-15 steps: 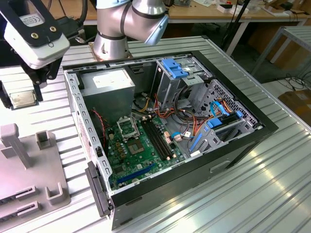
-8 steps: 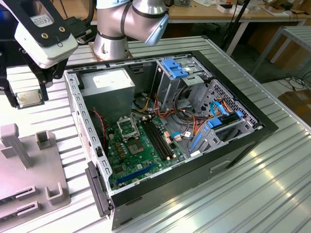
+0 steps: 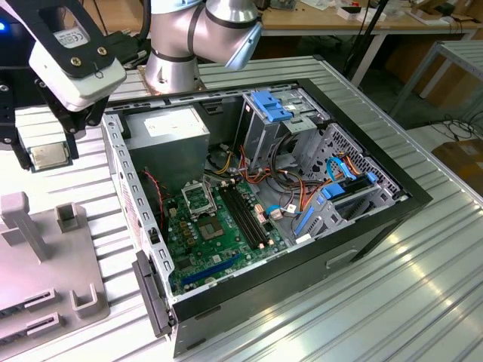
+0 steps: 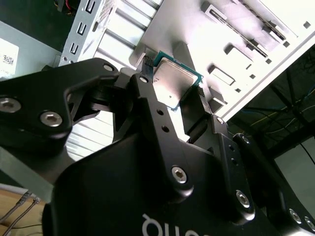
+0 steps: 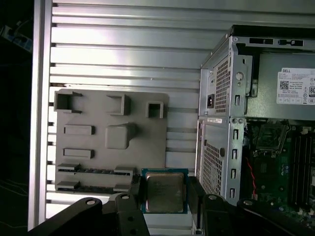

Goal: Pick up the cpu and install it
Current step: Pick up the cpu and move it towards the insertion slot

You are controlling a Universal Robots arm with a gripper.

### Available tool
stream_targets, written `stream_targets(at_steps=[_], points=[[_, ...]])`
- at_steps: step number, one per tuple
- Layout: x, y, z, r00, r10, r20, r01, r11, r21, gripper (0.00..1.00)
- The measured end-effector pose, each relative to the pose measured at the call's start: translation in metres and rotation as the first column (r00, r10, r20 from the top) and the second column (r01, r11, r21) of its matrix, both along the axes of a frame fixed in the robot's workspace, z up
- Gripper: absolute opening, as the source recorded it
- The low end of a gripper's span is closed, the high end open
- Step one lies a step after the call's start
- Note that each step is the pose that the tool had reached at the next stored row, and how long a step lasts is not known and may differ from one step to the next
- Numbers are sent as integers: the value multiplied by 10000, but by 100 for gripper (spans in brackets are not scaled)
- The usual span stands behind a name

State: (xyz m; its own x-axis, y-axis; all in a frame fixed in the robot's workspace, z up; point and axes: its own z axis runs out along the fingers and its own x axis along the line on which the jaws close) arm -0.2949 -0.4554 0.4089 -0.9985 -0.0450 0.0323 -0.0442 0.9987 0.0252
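A workshop with wooden benches is showing behind a ribbed aluminium worktop (image 3: 392, 286). An open computer case (image 3: 362, 226) is lying across the middle of the worktop with its side panel off. It is exposing a green motherboard (image 3: 219, 241), a silver socket frame (image 3: 198, 200) and a grey power supply (image 3: 170, 132). A grey plastic holder plate (image 3: 45, 264) with raised blocks and slots is resting near the worktop's edge at the exterior view's left, just beside the case.

The silver arm (image 3: 204, 30) is rising from the worktop's far edge, behind the case. It is reaching toward the exterior view's left, where the gripper (image 3: 45, 153) is hanging above the worktop. The black fingers (image 5: 135, 199) are pressing in on two opposite edges of the cpu (image 3: 49, 156), clamping it between them.

In both wrist views the cpu (image 4: 174, 83) is sitting level between the fingers with its plain metal face toward the cameras and a green border showing around it. In the first wrist view the cpu (image 5: 165, 191) is hovering over the strip of worktop between the holder plate (image 5: 108, 132) and the case wall (image 5: 216, 128), just past the plate's corner. The socket frame (image 5: 269, 136) is lying well apart from it, inside the case
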Motion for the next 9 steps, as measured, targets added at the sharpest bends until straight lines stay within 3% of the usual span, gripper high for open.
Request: stream_targets(at_steps=[3,9], points=[[41,-1,-6,10000,1,1,-1,10000,0,47],[199,-1,-13,10000,-1,0,1,10000,0,47]])
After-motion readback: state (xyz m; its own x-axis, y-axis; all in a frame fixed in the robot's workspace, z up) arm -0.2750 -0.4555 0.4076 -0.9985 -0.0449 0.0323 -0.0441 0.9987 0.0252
